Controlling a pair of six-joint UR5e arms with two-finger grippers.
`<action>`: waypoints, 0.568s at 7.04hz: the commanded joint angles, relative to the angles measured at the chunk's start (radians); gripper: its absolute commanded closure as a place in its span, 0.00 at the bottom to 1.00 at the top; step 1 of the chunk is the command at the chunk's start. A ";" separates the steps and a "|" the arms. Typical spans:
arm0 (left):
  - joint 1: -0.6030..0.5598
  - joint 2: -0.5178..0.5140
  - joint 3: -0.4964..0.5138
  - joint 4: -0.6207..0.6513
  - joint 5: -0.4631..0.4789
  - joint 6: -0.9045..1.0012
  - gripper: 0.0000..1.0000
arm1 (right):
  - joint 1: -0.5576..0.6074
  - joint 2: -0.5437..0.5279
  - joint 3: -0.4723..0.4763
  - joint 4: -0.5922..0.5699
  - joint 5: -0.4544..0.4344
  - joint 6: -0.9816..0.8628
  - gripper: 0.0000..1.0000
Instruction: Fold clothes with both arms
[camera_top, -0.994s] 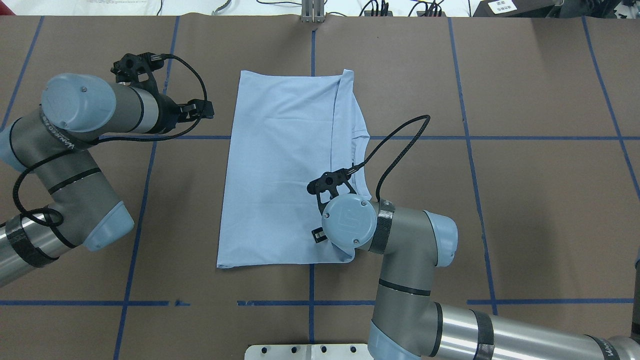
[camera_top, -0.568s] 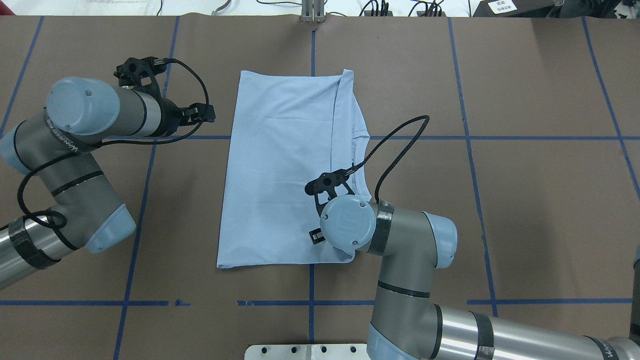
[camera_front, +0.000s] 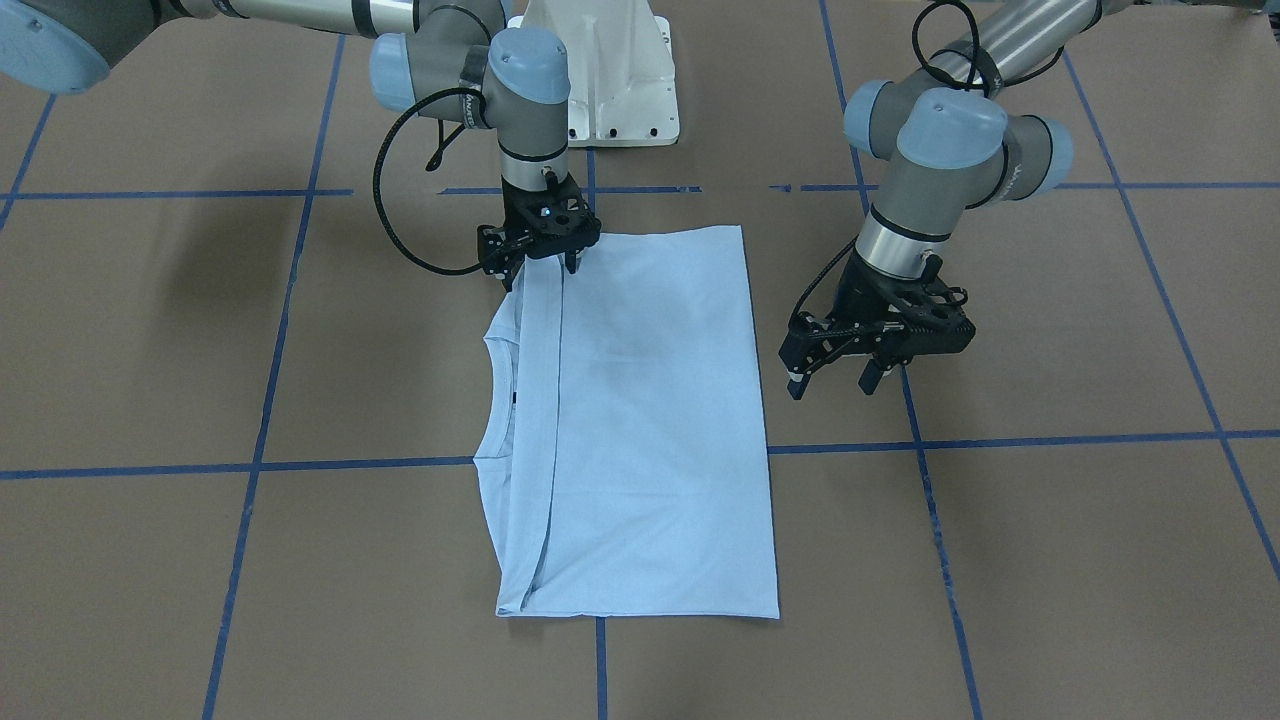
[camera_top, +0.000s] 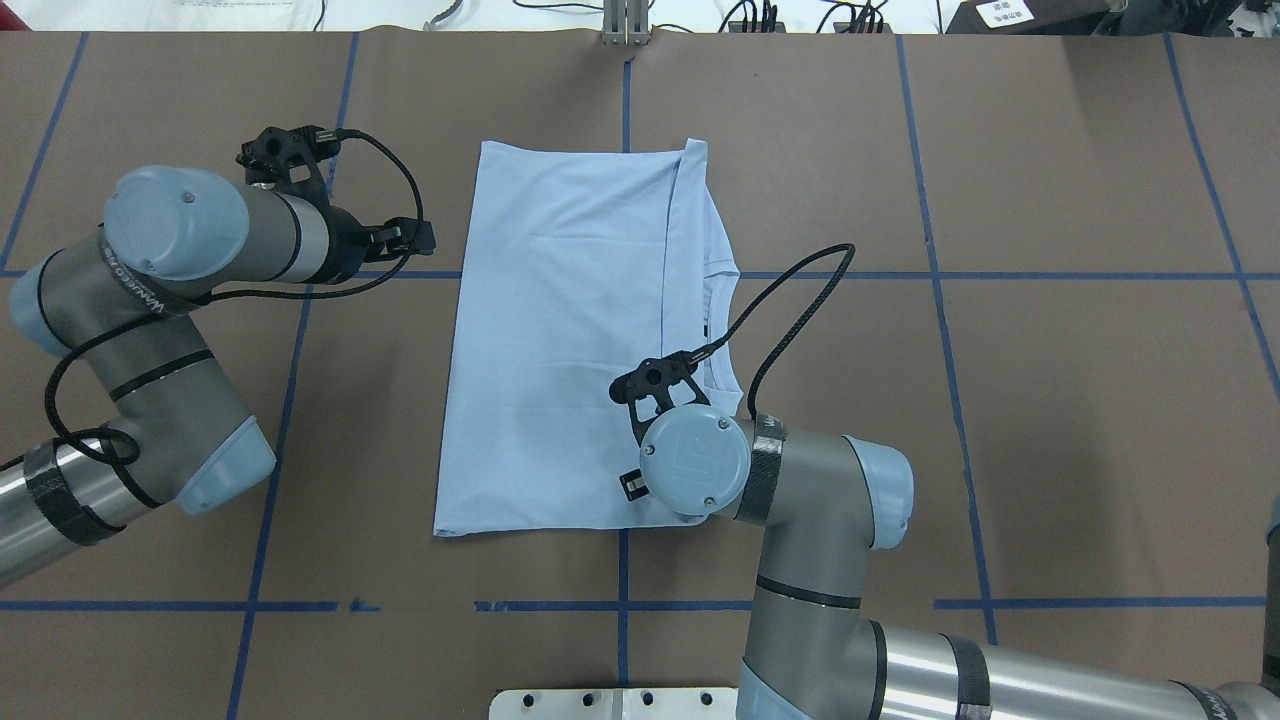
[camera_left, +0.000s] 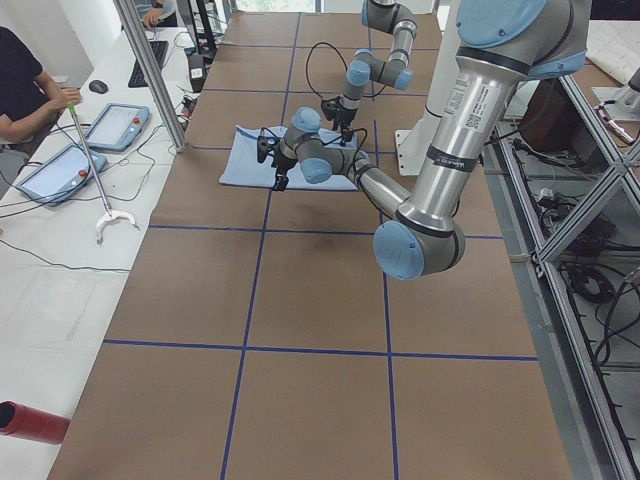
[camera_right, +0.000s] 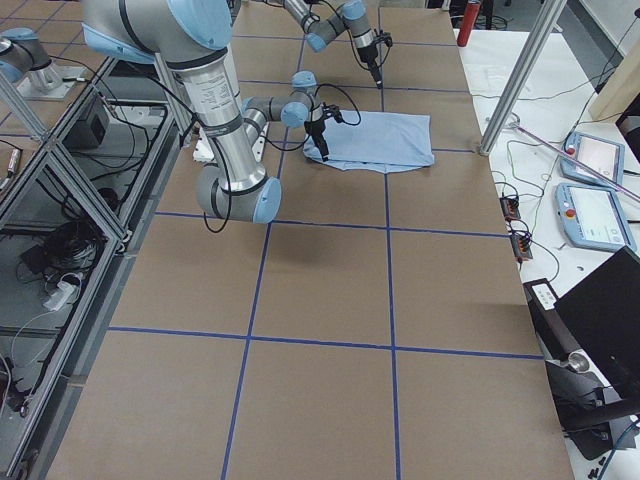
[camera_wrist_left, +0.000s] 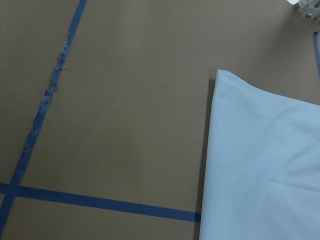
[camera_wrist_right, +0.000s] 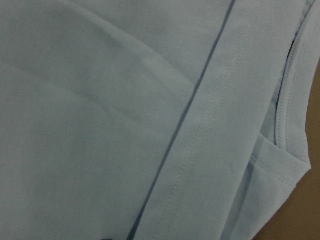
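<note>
The fingers (camera_front: 868, 380) of the left gripper (camera_front: 832, 388), black and two-pronged on a grey metal arm with pale blue joint caps, stood well apart and held nothing. They hung above the brown paper-covered table (camera_top: 1050, 400), just beside the left long edge of the garment and not touching it. My left wrist camera showed only bare brown paper, blue tape lines (camera_wrist_left: 95, 202) and one square corner of the cloth.

Moving rightward, the light blue short-sleeved T-shirt (camera_top: 560, 350) lay flat at the middle of the table, folded lengthwise into a tall, narrow rectangle. Its right side had been turned over the body, leaving a straight stitched edge running along its length. The round ribbed collar (camera_top: 718, 300) peeked out along the right edge.

Further right, the right gripper (camera_front: 541, 272) pointed straight down at the shirt's near right corner. Its fingers (camera_front: 572, 262) looked spread, tips at the cloth, with nothing pinched that I could see. The right wrist camera showed fabric, close up, and a little brown table at the right edge.

I judged the shirt to be light, thin and limp. It would sag and crease wherever it was unsupported, and the layers could slide apart. I would take it at two corners of one short end, one gripper on each, pinching through every layer at the hem, and move both together to keep the fold square.
</note>
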 joint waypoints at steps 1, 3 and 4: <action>0.019 -0.001 -0.001 -0.003 0.000 -0.031 0.00 | -0.001 -0.013 0.009 -0.002 0.003 -0.002 0.05; 0.022 -0.001 -0.001 -0.003 0.002 -0.033 0.00 | -0.001 -0.057 0.093 -0.055 0.009 -0.003 0.05; 0.023 -0.001 0.001 -0.004 0.002 -0.033 0.00 | -0.011 -0.059 0.104 -0.080 0.006 -0.002 0.05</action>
